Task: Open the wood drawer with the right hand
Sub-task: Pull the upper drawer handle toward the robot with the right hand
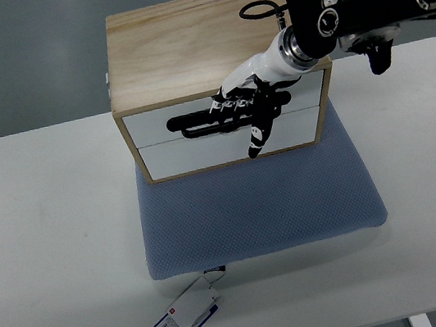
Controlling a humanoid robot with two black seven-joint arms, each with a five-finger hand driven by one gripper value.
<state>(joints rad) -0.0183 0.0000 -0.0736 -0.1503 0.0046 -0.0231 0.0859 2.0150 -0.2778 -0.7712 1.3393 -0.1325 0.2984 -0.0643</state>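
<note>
Top view: wood drawer box point(199, 46) sits on the far half of a blue cushion point(258, 207), mid-table point(48, 240). Two white drawer fronts, both look shut. Right hand point(247, 109) comes in from the far right, fingers curled across the black handle point(203, 120) of the upper drawer, one finger hanging down over the lower front. Can't tell if the fingers are actually hooked behind the bar.

Risks:
- shallow hook → fingers slip off on the pull.
- soft cushion, light box → whole box slides or tips toward the near side instead of the drawer opening.
- dangling finger may snag the lower drawer.

Tag point(184, 316) near the front edge, irrelevant.
</note>
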